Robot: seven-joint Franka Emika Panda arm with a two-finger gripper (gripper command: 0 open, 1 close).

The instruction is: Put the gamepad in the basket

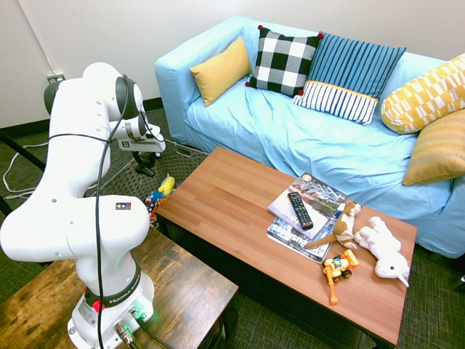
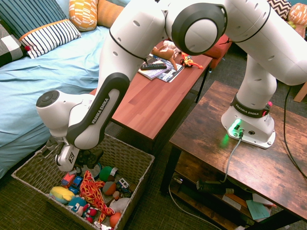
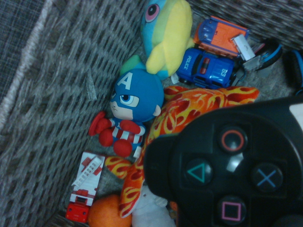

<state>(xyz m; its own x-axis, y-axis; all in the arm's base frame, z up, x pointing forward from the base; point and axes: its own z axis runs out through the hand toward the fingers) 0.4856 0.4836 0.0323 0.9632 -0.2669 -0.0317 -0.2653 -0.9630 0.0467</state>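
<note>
A: Okay, arm pose?
B: Arm reaches down off the end of the coffee table (image 2: 144, 103), wrist pointing straight down into the basket (image 2: 132, 160). Gripper (image 2: 85, 160) is still high over the basket, well above the toys.
A: Fingers?
B: Clamped on the gamepad (image 2: 90, 157). Second exterior view shows it as a dark lump under the hand; the wrist view shows it close up (image 3: 227, 170), circle, triangle, cross and square buttons facing the camera. It does not touch the toys yet.
A: First exterior view?
B: Gripper (image 1: 145, 166) hangs beyond the table's near-left corner; the basket is mostly hidden there, only a bit of toys peeking out by the table leg.
A: Edges, room?
B: Basket stands on the floor between the sofa (image 2: 29, 81) and the table end. Its table-side wall is below the gripper, the sofa-side rim a bit further off. Toys crowd the bottom: flame-print cloth (image 3: 189, 106), Captain America plush (image 3: 130, 111), blue police car (image 3: 206, 68), orange car (image 3: 220, 34), yellow-blue plush (image 3: 168, 35), red-white truck (image 3: 85, 187). Bare woven floor shows near the hand's end and along one wall in the wrist view.
A: Tabletop?
B: Remote (image 1: 299, 209) on magazines (image 1: 305, 207), well apart from the arm.
</note>
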